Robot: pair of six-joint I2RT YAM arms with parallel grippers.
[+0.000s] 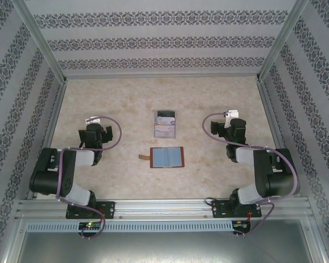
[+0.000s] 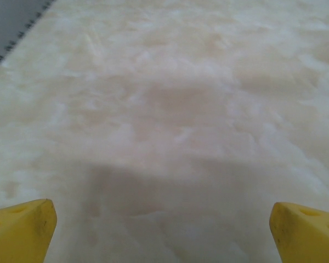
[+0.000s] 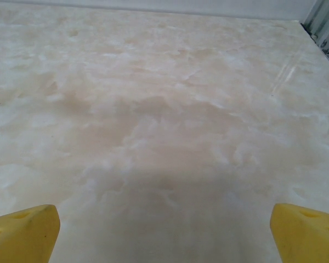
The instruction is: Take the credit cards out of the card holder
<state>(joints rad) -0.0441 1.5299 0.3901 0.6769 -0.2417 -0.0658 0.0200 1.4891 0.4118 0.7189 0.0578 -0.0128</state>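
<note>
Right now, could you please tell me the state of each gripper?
Left gripper: open, holding nothing.
Right gripper: open, holding nothing.

You're looking at a pale, marbled beige desk (image 1: 98, 104) under even light. Walls (image 1: 164, 41) striped with dark floral bands rise behind and beside it, and an aluminium rail (image 1: 164, 207) runs along its near edge.

Card holder (image 1: 166, 157) central on table (image 1: 115, 104), tray (image 1: 165, 125) just behind; left arm (image 1: 60, 171), right arm (image 1: 268, 171) flanking.
</note>
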